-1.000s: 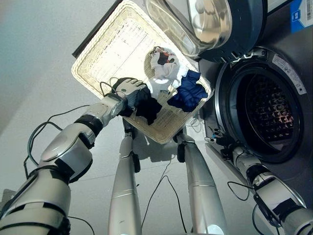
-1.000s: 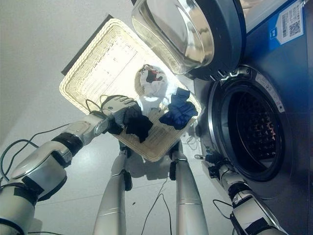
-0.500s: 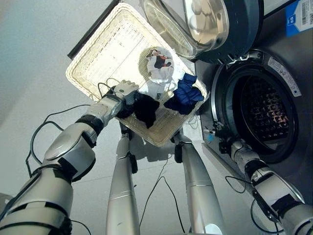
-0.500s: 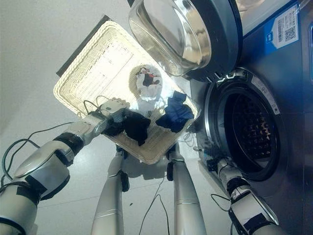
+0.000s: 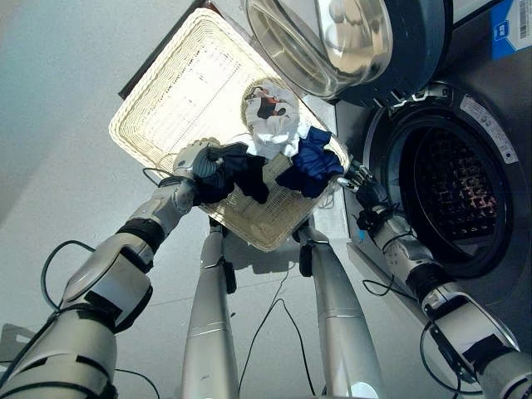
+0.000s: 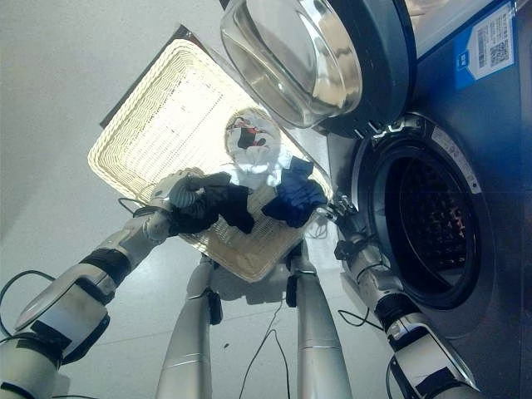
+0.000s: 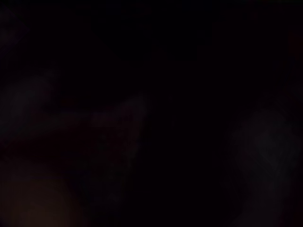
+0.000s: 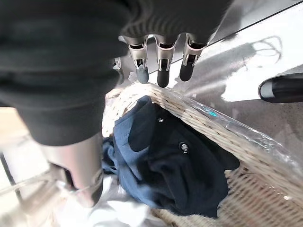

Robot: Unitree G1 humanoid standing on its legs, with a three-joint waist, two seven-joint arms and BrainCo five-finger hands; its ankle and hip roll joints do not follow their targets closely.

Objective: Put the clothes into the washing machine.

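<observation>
Left hand [image 5: 193, 158] clutches black garment [image 5: 241, 170] (in basket [image 5: 179, 91]); right hand [image 8: 158, 64] fingers straight.

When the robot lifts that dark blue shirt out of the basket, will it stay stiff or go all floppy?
Probably floppy: the dark blue shirt lies crumpled in soft folds against the wicker basket rim. It likely weighs little, being thin cloth with small buttons. It may drag or snag on the rim, since part of it hangs near the edge below the open right hand.
</observation>
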